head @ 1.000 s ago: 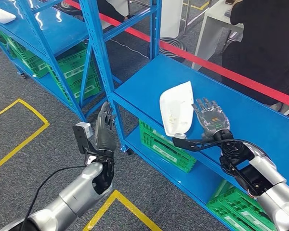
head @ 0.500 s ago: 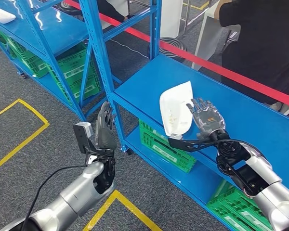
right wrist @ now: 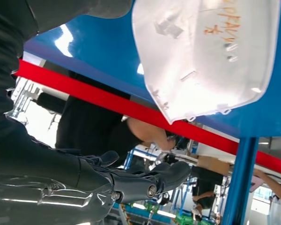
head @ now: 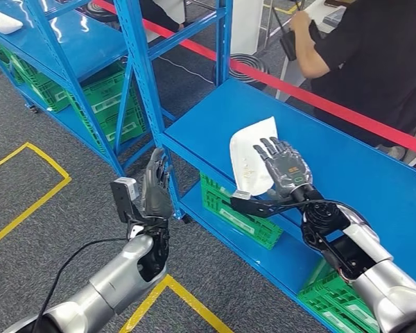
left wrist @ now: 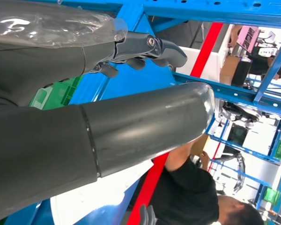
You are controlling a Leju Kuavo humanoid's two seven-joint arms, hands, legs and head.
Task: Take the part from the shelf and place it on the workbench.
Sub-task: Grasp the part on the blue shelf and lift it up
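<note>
The white plastic part (head: 247,158) lies flat on the blue shelf board (head: 352,173). My right hand (head: 281,168) hovers at the part's right edge with its fingers spread, holding nothing. The right wrist view shows the part (right wrist: 206,51) with orange writing on it, and a gap between it and my dark fingers (right wrist: 150,180). My left hand (head: 154,187) is raised in front of the blue shelf post (head: 143,90), fingers straight and empty. In the left wrist view its fingers (left wrist: 150,47) point at the shelf, and a piece of the white part (left wrist: 96,197) shows past the thumb.
A person in black (head: 378,62) stands behind the shelf, beyond a red bar (head: 321,100). Green crates (head: 237,208) sit on the lower shelf level, and more (head: 111,104) under the neighbouring rack. Yellow tape (head: 33,201) marks the grey floor.
My right hand has slid left along the shelf until it overlaps the part's right edge. My left hand has shifted slightly right. The person's arm has moved.
</note>
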